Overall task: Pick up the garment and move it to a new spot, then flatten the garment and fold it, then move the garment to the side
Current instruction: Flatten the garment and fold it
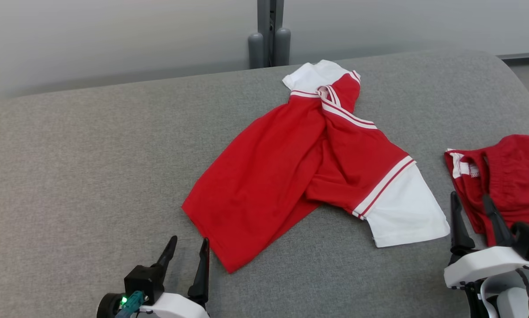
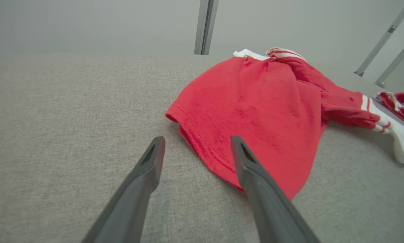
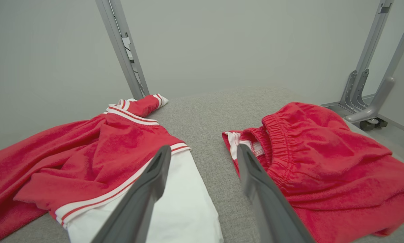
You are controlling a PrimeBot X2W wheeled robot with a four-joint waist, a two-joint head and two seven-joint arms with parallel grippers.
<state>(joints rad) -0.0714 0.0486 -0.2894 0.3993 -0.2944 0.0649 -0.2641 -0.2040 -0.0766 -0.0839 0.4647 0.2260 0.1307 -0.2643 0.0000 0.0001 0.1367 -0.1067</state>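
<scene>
Rumpled red garment on grey surface, left tool and right tool spread wide at lower corners.

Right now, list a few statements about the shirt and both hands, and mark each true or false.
1. The T-shirt lies rumpled on the grey padded surface. True.
2. The left hand grips the shirt's hem. False: it is open and holds nothing.
3. The right hand is open and empty. True.
4. The smaller red garment lies on top of the T-shirt. False: it lies apart, on the robot's right.
</scene>
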